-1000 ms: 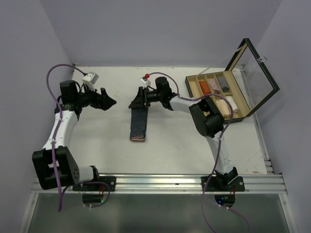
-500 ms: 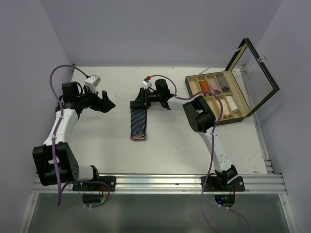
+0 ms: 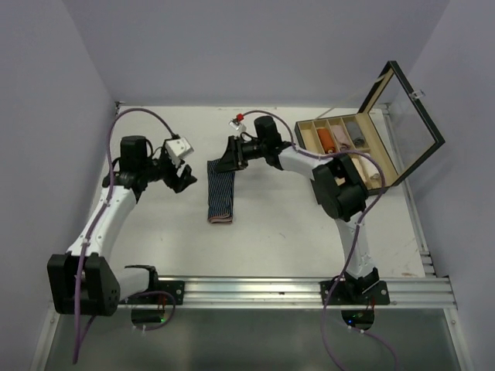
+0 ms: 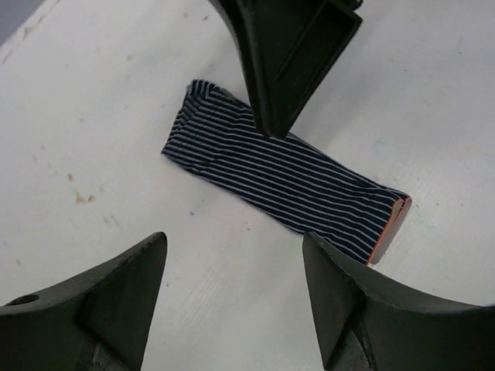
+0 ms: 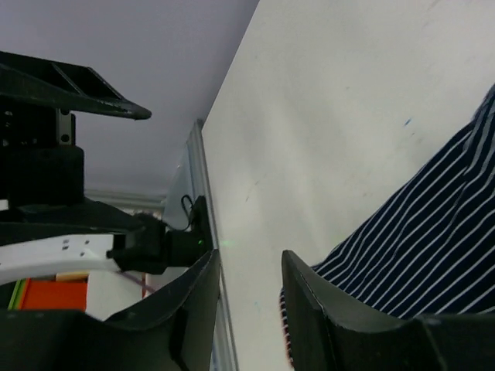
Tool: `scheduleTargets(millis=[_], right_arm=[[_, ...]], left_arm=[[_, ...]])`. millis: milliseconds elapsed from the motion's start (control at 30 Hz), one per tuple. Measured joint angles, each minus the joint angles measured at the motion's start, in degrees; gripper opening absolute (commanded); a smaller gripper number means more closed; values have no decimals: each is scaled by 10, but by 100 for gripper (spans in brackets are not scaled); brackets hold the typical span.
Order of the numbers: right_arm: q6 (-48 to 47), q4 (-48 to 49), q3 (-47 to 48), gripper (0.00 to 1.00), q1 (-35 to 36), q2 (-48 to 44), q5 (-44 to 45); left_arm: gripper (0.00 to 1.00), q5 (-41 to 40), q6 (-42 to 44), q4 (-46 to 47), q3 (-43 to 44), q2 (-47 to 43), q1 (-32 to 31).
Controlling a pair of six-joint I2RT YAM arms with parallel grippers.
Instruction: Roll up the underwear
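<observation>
Long folded navy cloth underwear with thin pale stripes (image 3: 220, 197) lies flat on white table (image 3: 286, 232), centre, not yet rolled; right gripper (image 3: 220, 164) at its far end, jaws partly apart, nothing visibly pinched; left gripper (image 3: 184, 179) just left of it, jaws wide, empty; step looks like starting the roll; next needs a pinch on far edge, then turning it toward orange-trimmed near end

White table (image 3: 278, 239) with small marks, pale purple walls (image 3: 255, 46) around it, metal rail (image 3: 255, 290) in front, maybe grey floor (image 3: 247, 340) below
</observation>
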Motion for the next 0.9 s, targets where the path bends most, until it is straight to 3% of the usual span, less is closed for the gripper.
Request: scheduleTargets(millis=[133,333,567,900], right_arm=[[-16,-7,-112,39,11,-96,-11],[6,10,-210,37,41,-85,-12],[14,17,-222,34,44,-25,-8],[-118,-127,-146,29,48,-2,-10]], left_arm=[[74,-10,97,-1,-58,-83,-85],[73,-33,194,-4,-133,-104,-147],[75,-70,254,4,-206,-102,-236],[72,-135,325,71,-272,-52,-297]])
